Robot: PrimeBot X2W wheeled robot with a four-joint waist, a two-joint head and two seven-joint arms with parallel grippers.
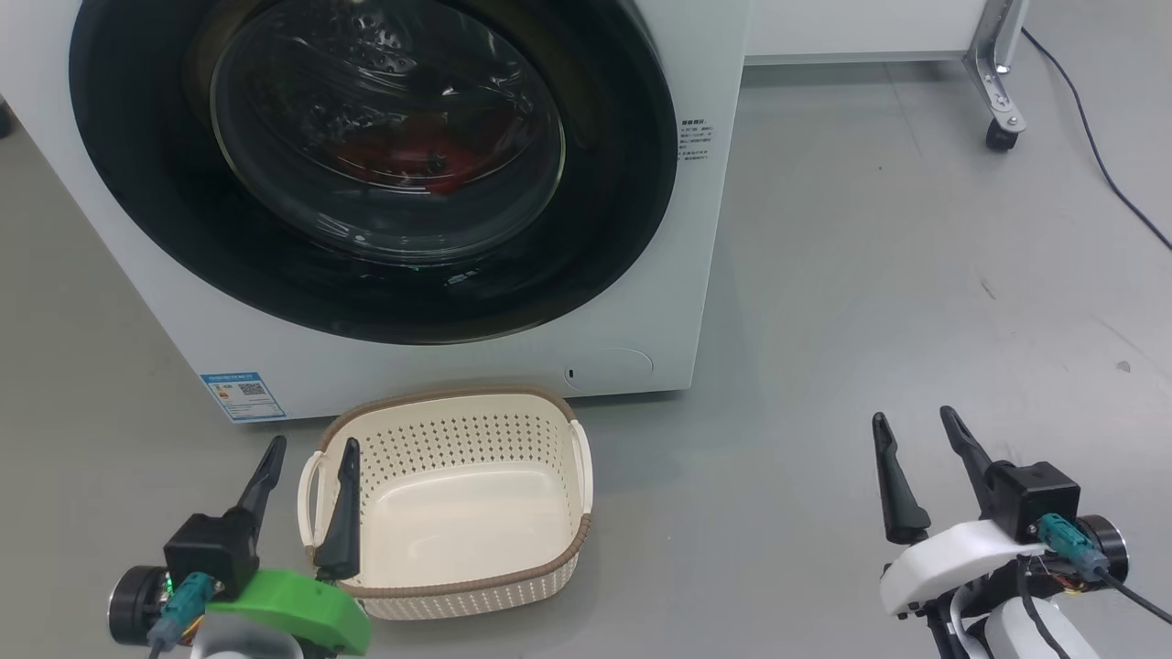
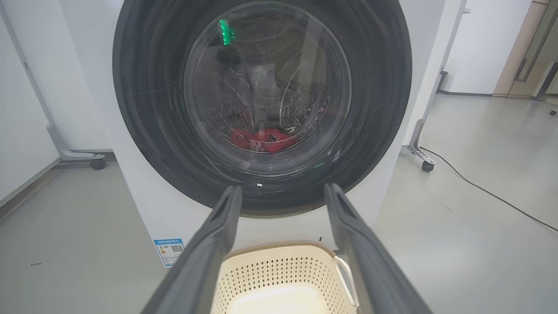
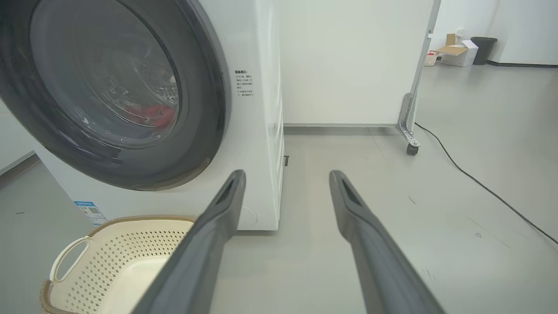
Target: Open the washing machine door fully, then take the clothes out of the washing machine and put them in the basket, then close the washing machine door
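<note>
So far, no step done: door point(image 1: 632, 183) shut, clothes point(image 1: 403, 160) inside, basket point(image 1: 458, 439) empty; left claw point(image 1: 315, 441) and right claw point(image 1: 914, 414) wide, empty.

Door point(image 1: 302, 110) seemingly shut — blocks clothes point(image 1: 403, 157); basket point(image 1: 458, 439) open-topped.

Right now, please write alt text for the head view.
A white washing machine, its round black door shut, shows red clothes behind the glass. An empty cream basket sits on the floor before it, by the open left pincer; the open right pincer is further right.
</note>
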